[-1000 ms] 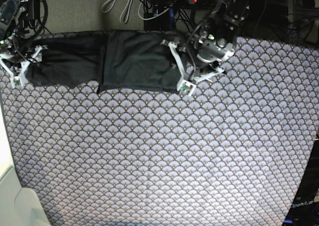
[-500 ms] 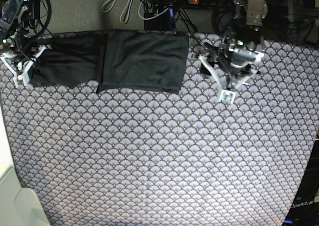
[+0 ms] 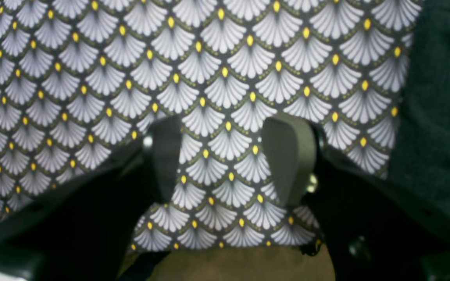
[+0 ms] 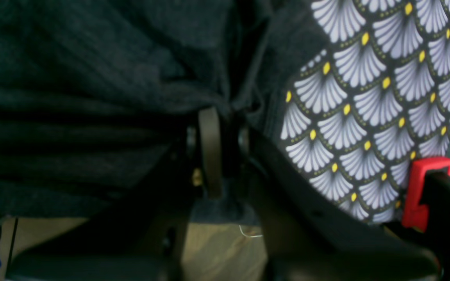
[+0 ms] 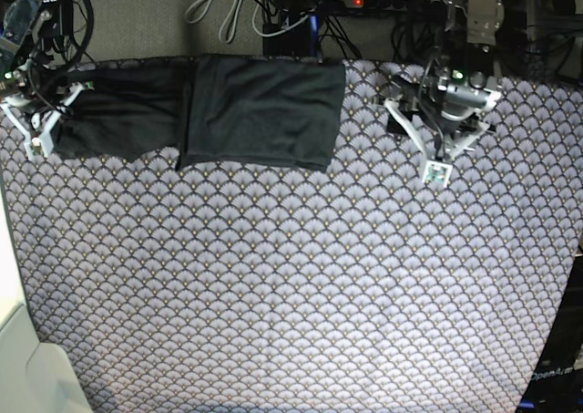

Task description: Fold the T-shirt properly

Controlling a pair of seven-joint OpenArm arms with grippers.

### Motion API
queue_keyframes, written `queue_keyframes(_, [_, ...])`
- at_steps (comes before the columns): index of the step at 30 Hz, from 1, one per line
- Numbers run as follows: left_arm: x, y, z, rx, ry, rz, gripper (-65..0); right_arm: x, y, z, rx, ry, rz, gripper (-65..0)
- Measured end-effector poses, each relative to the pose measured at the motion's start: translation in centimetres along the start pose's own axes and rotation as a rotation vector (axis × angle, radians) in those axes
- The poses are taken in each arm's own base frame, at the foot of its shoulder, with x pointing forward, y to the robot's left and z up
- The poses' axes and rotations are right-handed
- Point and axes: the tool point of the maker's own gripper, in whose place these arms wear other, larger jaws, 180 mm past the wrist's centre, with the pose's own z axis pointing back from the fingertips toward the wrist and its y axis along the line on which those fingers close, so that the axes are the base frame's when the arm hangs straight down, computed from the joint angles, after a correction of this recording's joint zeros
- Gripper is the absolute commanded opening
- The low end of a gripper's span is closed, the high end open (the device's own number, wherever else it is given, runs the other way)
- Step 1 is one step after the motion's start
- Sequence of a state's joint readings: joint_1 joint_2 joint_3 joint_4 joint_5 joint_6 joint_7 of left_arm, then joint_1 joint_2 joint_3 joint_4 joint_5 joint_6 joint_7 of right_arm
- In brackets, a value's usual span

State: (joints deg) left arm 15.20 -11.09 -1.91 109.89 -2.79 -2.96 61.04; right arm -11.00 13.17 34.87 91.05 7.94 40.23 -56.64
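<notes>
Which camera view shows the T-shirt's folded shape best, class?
The base view: the whole T-shirt lies visible along the far edge. The right wrist view shows bunched fabric pinched by the right end effector; the left wrist view shows only one edge.

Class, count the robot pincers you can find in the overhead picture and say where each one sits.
2. The left pincer hangs open over the scallop-patterned cloth, to the picture's right of the T-shirt. The right pincer is shut on the shirt's far-left end.
</notes>
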Motion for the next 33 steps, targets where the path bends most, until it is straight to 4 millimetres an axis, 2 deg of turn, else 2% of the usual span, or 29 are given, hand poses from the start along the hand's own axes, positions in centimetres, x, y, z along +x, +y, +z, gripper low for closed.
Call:
queue_keyframes(2, [0.01,-0.02,0.00,-0.001,-0.001,0.000,-29.4,-0.61,0.07,0.00,0.004,0.039,-0.002,-65.0])
queue_keyframes(16, [0.36,0.18,0.00,0.005,-0.012,0.000,-29.4,-0.34,0.23,-0.04,0.003,0.073,-0.008,-64.9])
queue_keyframes(22, [0.37,0.18,0.00,0.005,-0.012,0.000,-29.4,-0.01,0.75,-0.31,0.003,0.102,0.053,-64.3])
queue_keyframes(25, [0.39,0.18,0.00,0.006,-0.012,0.000,-29.4,0.00,0.78,-0.33,0.003,0.103,0.055,-57.4])
queue_keyframes(27, [0.49,0.19,-0.01,0.005,-0.015,0.000,-29.4,0.11,0.76,-0.28,0.001,0.100,0.056,-49.0])
queue_keyframes(29, [0.51,0.19,-0.01,0.005,-0.015,0.000,-29.4,0.13,0.69,-0.24,-0.002,0.100,0.057,-43.3])
queue_keyframes(33, [0.51,0.17,-0.01,0.005,-0.015,0.000,-29.4,0.16,0.55,-0.20,-0.005,0.098,0.054,-39.8])
